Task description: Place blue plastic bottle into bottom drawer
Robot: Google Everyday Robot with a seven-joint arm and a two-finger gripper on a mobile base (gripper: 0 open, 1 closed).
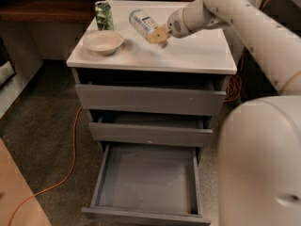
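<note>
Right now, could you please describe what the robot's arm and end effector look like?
The arm is smooth cream-white, with thick rounded segments and a few small dark dots. Its end effector, over the white cabinet top at the blue plastic bottle, has short tan fingers.

Cabinet top point(197, 55): can point(104, 15) far left, bowl point(103, 42) nearer. Blue plastic bottle point(142, 24) to their right, gripper point(158, 35) clasping its right end. Bottom drawer point(141, 216) extended below.
</note>
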